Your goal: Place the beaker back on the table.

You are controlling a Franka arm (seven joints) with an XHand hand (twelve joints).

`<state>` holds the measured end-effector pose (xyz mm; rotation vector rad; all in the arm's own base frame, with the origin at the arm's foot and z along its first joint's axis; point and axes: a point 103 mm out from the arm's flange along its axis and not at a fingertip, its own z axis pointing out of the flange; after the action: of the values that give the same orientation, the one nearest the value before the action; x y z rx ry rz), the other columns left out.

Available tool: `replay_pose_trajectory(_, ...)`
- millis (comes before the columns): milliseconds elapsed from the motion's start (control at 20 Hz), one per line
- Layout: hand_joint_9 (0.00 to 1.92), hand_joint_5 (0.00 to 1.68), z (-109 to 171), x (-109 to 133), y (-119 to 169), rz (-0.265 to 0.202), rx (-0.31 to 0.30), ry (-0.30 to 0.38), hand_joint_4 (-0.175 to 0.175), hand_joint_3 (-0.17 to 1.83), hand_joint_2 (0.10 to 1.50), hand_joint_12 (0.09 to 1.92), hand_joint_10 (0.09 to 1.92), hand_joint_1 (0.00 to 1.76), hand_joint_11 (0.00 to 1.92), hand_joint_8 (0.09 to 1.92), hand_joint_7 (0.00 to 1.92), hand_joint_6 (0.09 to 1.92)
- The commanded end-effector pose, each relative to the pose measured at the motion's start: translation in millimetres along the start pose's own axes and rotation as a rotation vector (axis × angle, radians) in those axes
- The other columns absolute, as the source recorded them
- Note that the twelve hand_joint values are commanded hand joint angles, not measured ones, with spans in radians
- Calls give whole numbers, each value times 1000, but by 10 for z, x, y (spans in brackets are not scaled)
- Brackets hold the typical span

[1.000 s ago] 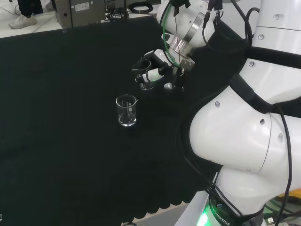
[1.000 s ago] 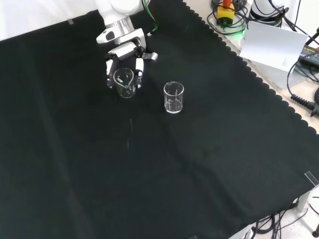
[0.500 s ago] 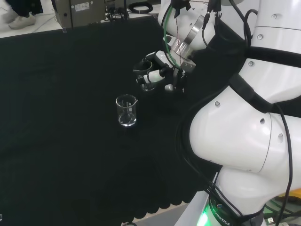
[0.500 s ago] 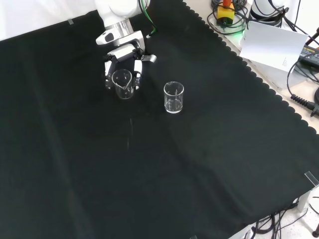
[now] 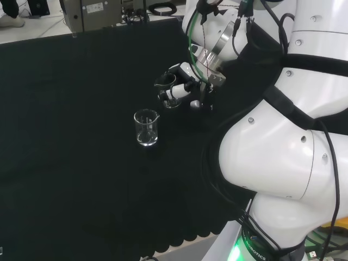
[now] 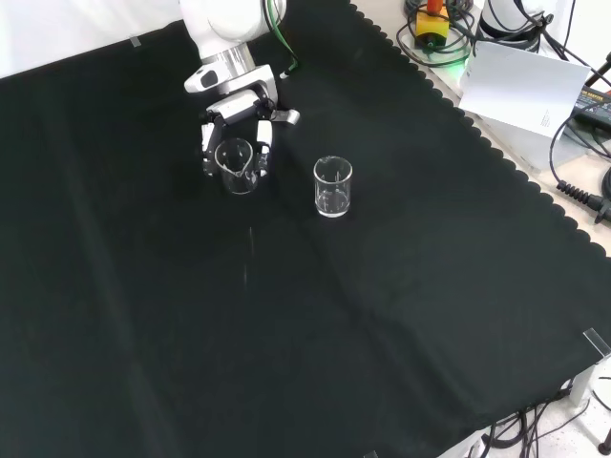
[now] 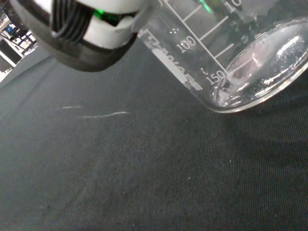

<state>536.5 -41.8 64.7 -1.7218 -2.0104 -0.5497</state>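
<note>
In the wrist view, the beaker [image 7: 250, 57] carried white print on its clear wall: graduation lines with numerals, and one line of lettering beside them. In the head view, a white label sat on the grey box [image 5: 92, 8] at 11 o'clock, too small to read.

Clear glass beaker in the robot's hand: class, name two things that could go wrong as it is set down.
1. The clear glass beaker, gripped by the black and white hand, seems just above the black cloth; opening now might topple it.
2. A second clear glass beaker stands close by; sideways drift might knock it.
</note>
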Motion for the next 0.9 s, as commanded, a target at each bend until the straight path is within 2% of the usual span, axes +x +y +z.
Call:
replay_pose_trajectory(50, 1647, 1245, 17, -14, -2, 1, 6, 17, -175, -175, 1003, 612, 87, 1535, 1176, 554, 1342, 526)
replay_pose_trajectory(100, 1642, 1237, 24, -21, -5, 1, 12, 18, -175, -175, 1006, 616, 87, 1534, 1170, 572, 1331, 553)
replay_pose_trajectory(250, 1573, 1196, 48, -35, -8, -1, 34, 6, -144, -175, 1032, 661, 87, 1439, 1219, 607, 1296, 638)
replay_pose_trajectory(350, 1541, 1129, 58, -41, -7, -1, 57, -2, -120, -172, 1056, 673, 87, 1414, 1231, 731, 1211, 764)
replay_pose_trajectory(400, 1499, 1114, 62, -43, -8, -2, 71, -8, -65, -168, 1076, 689, 87, 1357, 1246, 721, 1206, 789)
replay_pose_trajectory(500, 1412, 1005, 60, -45, -12, -7, 88, -22, -48, -173, 1000, 739, 87, 1308, 1231, 703, 1106, 812)
replay_pose_trajectory(650, 1272, 861, 43, -50, -16, 3, 126, -34, -32, -175, 959, 894, 87, 1237, 1039, 735, 886, 860)
replay_pose_trajectory(800, 1019, 660, 31, -37, -29, 10, 155, -64, -1, -175, 937, 1144, 87, 1141, 645, 720, 630, 867)
replay_pose_trajectory(900, 889, 519, 23, -25, -37, 17, 174, -67, -1, -175, 925, 1254, 87, 1103, 437, 702, 490, 810)
